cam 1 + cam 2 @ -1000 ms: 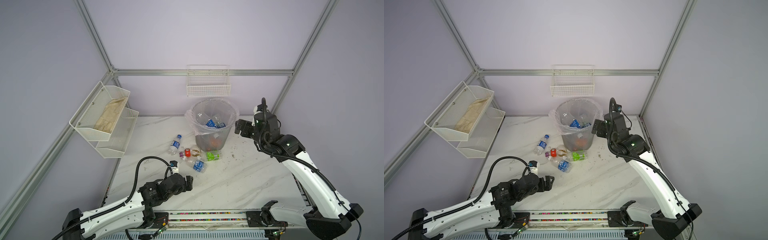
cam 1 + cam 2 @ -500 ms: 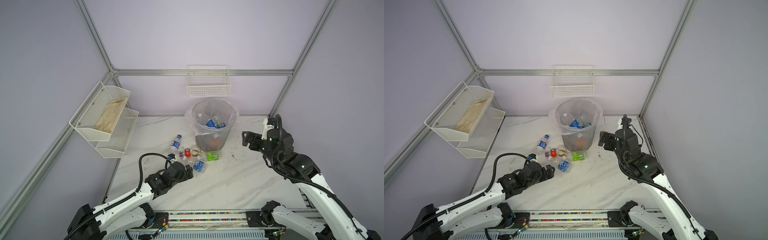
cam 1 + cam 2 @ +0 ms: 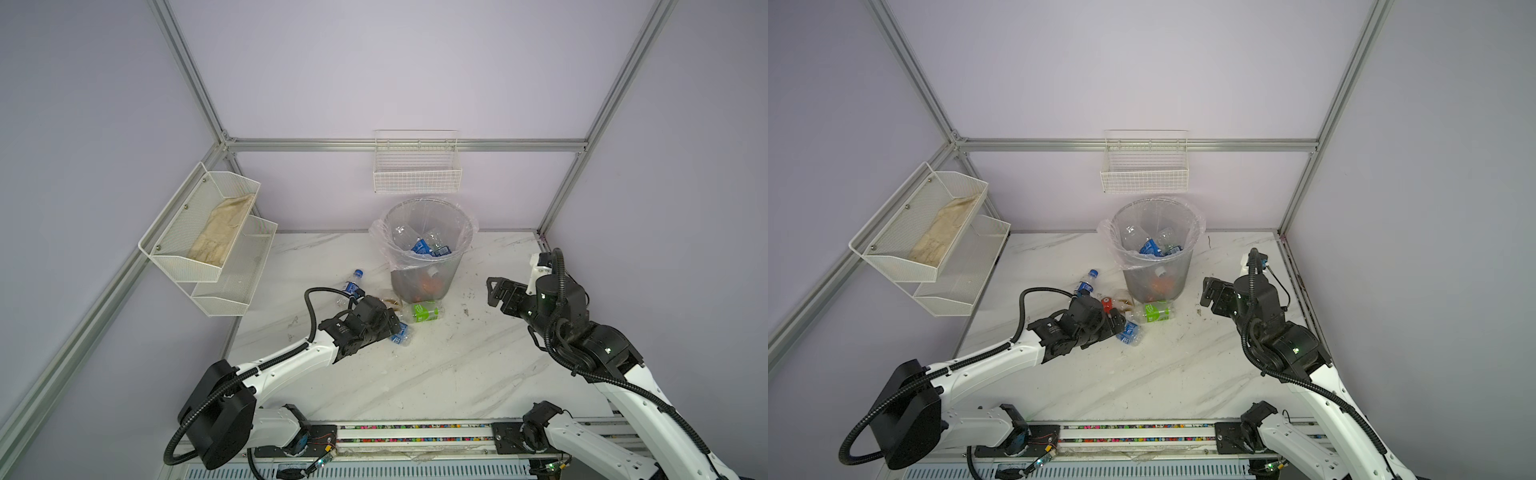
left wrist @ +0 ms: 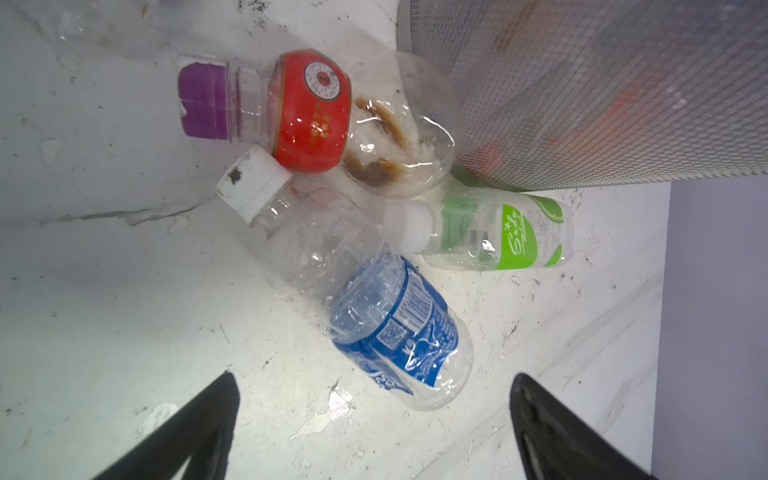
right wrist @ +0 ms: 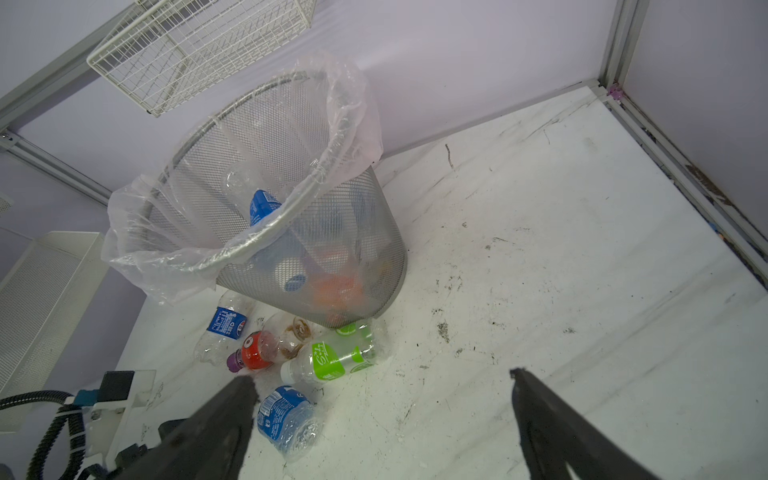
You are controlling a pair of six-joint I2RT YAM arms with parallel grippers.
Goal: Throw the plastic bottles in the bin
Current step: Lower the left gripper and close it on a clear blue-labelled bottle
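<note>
As bottles (image 4: 498, 237) lay beside the bin (image 3: 428, 266), the left gripper (image 4: 372, 376) hovered, jaws apart, over the blue-labelled bottle (image 4: 390, 332), apparently to grasp it.

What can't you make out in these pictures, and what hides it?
- Bottles low in the bin: right wrist view, blurred behind its mesh wall; uncountable.
- Right claw: right wrist view, fingers cut off by the bottom edge.
- Green-label bottle print: too small in both top views.

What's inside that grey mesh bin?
Inside the bin are clear plastic bottles, some blue-labelled, with something orange lower down, seen through the mesh. The pile hides the very bottom.
</note>
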